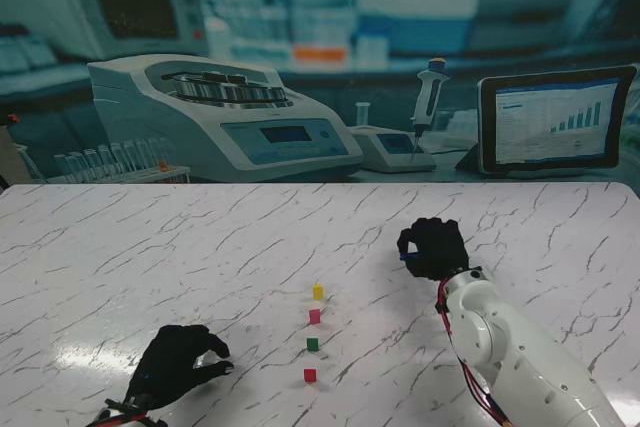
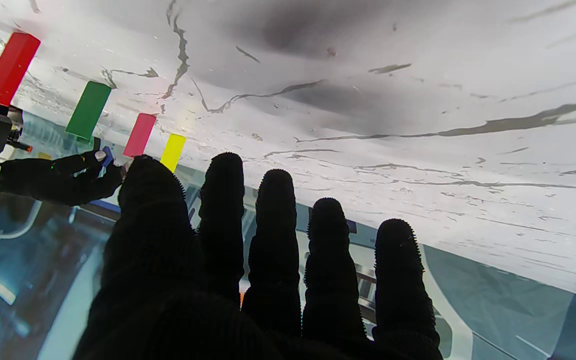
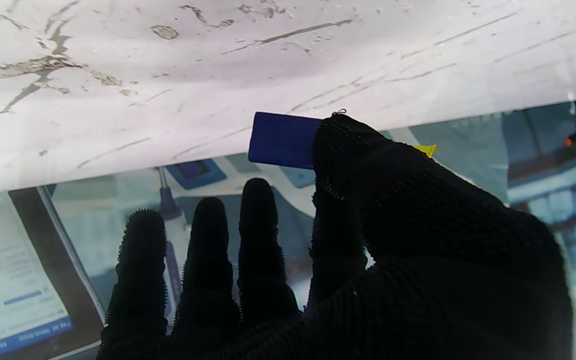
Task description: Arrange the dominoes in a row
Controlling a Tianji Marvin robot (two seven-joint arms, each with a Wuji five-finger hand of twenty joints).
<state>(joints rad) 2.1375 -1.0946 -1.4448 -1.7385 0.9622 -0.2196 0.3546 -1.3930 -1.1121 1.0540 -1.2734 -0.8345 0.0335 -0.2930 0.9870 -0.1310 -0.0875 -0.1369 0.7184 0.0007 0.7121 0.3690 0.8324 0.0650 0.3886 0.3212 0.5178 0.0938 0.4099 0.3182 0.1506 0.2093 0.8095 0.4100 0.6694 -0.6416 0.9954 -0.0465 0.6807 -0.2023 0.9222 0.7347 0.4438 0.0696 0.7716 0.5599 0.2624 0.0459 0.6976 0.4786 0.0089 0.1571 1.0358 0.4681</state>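
Worktop: we see a white marble-patterned worktop [image 1: 150, 257] carrying the row; lab instruments stand behind it along its far edge.
Right hand: our black-gloved right hand [image 1: 433, 247] sits right of the row and farther from us than its far end; thumb and forefinger are clamped on a small blue rectangular domino [image 3: 280, 139], the other three fingers spread loosely apart.
Left hand: our black-gloved left hand [image 1: 178, 363] rests near our edge of the worktop, left of the row; its fingers are apart and slightly curled, holding nothing.
Row so far: four small upright dominoes stand in a line running away from us, well spaced, none touching: red domino [image 1: 310, 375] nearest, then green domino [image 1: 312, 344], pink domino [image 1: 314, 316], and yellow domino [image 1: 318, 291] farthest.
Blue domino: it is pinched in the right hand, above the worktop and apart from the row.
Progress: we judge four pieces placed and this fifth in hand, still to be set.
What is left: standing the blue domino beyond the yellow one, in line, without knocking its neighbours; whether more pieces wait elsewhere we cannot tell.
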